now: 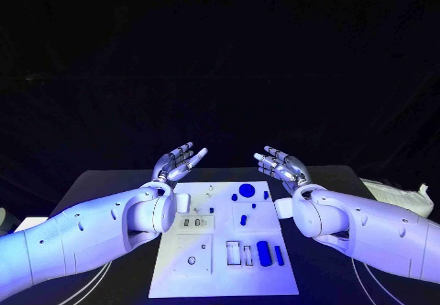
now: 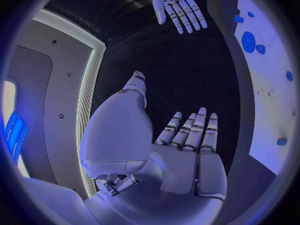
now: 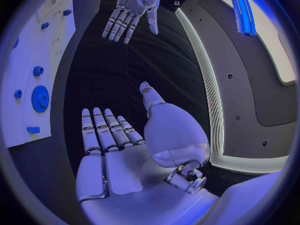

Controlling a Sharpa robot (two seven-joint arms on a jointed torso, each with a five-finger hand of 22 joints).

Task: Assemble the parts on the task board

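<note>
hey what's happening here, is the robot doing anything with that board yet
Not yet. Both hands are raised over the far end of the table, palms facing each other and fingers apart: the left hand and the right hand hold nothing. The white task board lies between the arms with its blue parts untouched, among them a round blue disc near the far edge and a long blue bar nearer the robot. Assembly looks not yet begun.
</note>
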